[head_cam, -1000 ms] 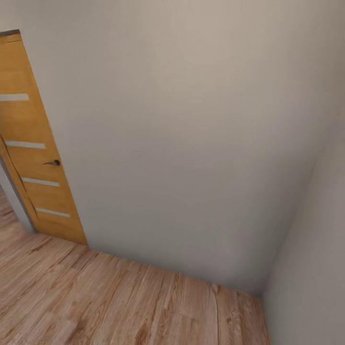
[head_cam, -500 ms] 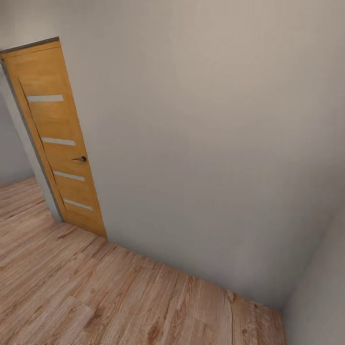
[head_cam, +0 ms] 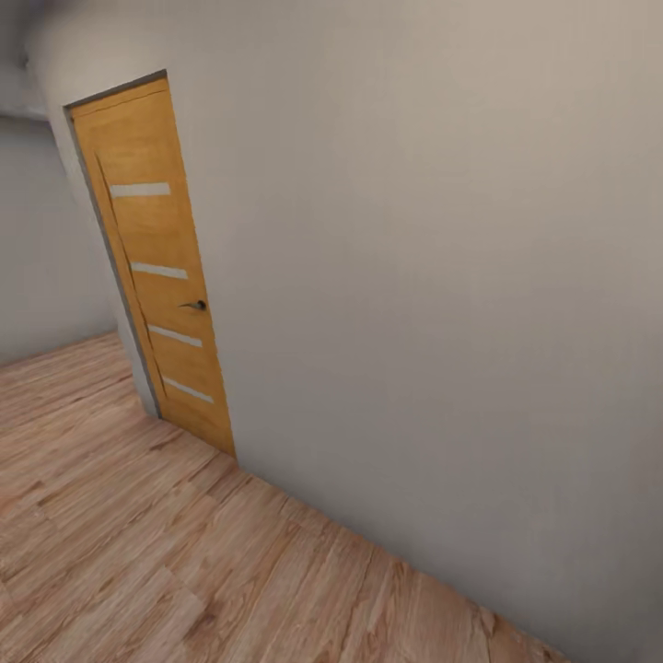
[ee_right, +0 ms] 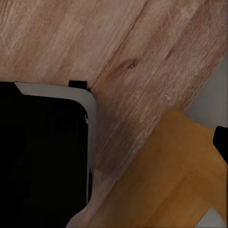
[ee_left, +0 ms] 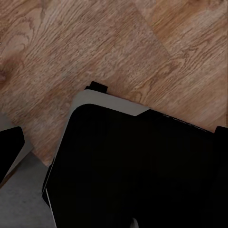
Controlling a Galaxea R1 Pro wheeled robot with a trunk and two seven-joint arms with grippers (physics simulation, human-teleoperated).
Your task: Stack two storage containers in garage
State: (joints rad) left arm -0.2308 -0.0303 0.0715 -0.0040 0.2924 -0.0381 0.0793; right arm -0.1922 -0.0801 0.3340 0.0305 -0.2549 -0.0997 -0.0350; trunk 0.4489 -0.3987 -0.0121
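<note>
The storage containers are out of view. In the head view, a light wood-plank floor (head_cam: 138, 552) meets a plain pale wall (head_cam: 414, 276). My left gripper (ee_left: 114, 147) hangs over the planks above the robot's black base (ee_left: 142, 175). One dark finger (ee_left: 9, 147) sits at the picture's edge, and nothing is held. My right gripper (ee_right: 114, 142) also hangs low, with a dark fingertip (ee_right: 221, 142) at the edge and nothing between the fingers.
An orange wooden panel door (head_cam: 157, 267) with pale stripes and a dark handle (head_cam: 195, 305) stands at the left of the wall. Left of it, the floor runs on toward a farther grey wall (head_cam: 46, 258). The foot of an orange wooden door shows in the right wrist view.
The whole head picture has shifted: the camera has turned left, so the door sits further right and more floor and a far wall show on the left. Nothing else has moved.
</note>
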